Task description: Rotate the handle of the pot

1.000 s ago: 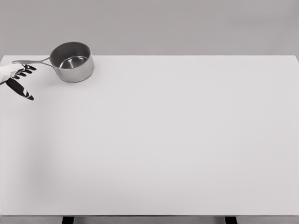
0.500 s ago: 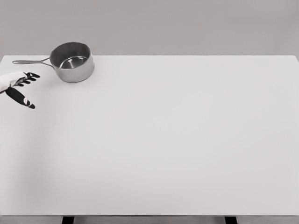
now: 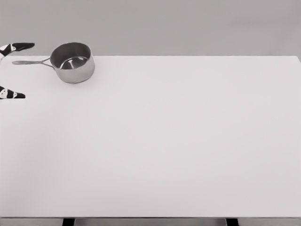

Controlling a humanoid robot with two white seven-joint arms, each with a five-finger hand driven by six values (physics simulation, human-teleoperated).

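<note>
Pointing left along far edge: pot handle (image 3: 32, 61)

- pot (image 3: 72, 62): silvery grey metal, shiny inside, handle (image 3: 31, 62) the same grey
- table (image 3: 169, 141): plain white, no pattern
- left hand (image 3: 10, 70): white, fingertips (image 3: 23, 46) black
- wall (image 3: 188, 26) behind: flat grey

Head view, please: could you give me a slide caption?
Steel pot at the table's far-left corner, handle pointing left between the left hand's spread fingertips.
</note>
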